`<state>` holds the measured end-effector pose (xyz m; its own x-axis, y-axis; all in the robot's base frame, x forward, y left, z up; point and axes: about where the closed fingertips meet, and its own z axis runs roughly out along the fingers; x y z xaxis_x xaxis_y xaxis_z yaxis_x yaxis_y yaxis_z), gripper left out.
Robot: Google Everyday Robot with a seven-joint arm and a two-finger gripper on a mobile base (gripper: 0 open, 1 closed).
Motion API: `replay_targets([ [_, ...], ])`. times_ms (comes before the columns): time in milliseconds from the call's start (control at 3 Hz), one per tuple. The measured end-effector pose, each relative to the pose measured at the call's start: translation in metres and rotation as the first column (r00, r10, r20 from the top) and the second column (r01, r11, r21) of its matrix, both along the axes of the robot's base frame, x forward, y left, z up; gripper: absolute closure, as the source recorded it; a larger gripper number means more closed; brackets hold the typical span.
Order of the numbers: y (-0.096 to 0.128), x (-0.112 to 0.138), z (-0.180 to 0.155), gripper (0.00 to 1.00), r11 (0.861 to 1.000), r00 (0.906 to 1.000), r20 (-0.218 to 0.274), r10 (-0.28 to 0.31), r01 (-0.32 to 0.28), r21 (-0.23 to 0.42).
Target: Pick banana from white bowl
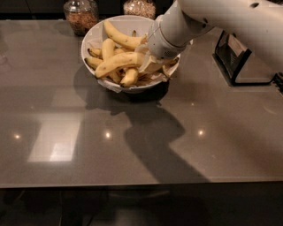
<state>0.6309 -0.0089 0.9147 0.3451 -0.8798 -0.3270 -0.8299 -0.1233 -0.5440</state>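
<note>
- Leftmost at the back of the bench (88, 145) stands a clear glass jar (81, 15), filled with reddish-brown bits that cannot be made out.
- Just right of it, and nearer the front, sits the white bowl (92, 37), wide and round, far broader than either jar.
- The bowl holds a heap of bananas (120, 39), yellow with dark tips, lying crosswise over one another and reaching above the rim.
- One long banana (116, 63) lies on top of the heap, running from the left part of the bowl across toward its right side.
- Behind the bowl's far rim is a second glass jar (139, 8), partly cut off by the top edge of the view, with paler, grain-like contents.
- The hand (147, 62) is down inside the right part of the bowl, at the right end of that long banana and seemingly touching it.
- The hand is shut, but whether it is gripping the fruit I cannot tell, as the pale parts blend with the bananas there.
- The thick white arm (212, 20) comes in from the upper right and slants down over the bowl's right rim.
- Its shadow falls dark across the glossy grey bench in front of the bowl.
- Far right, well apart from the bowl, stands a black boxy frame (236, 64); what it holds cannot be seen.
</note>
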Motion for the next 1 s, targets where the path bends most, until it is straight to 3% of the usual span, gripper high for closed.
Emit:
replay_targets([
  [333,-0.005,-0.006,0.013,1.00,1.000,0.9999,0.012,-0.010,0.009,0.018],
  [667,-0.014,-0.017,0.029,1.00,0.998,0.9999,-0.006,-0.009,0.009,0.064],
  [1000,-0.035,-0.034,0.045,1.00,0.988,0.9966,-0.080,0.020,-0.007,0.156],
])
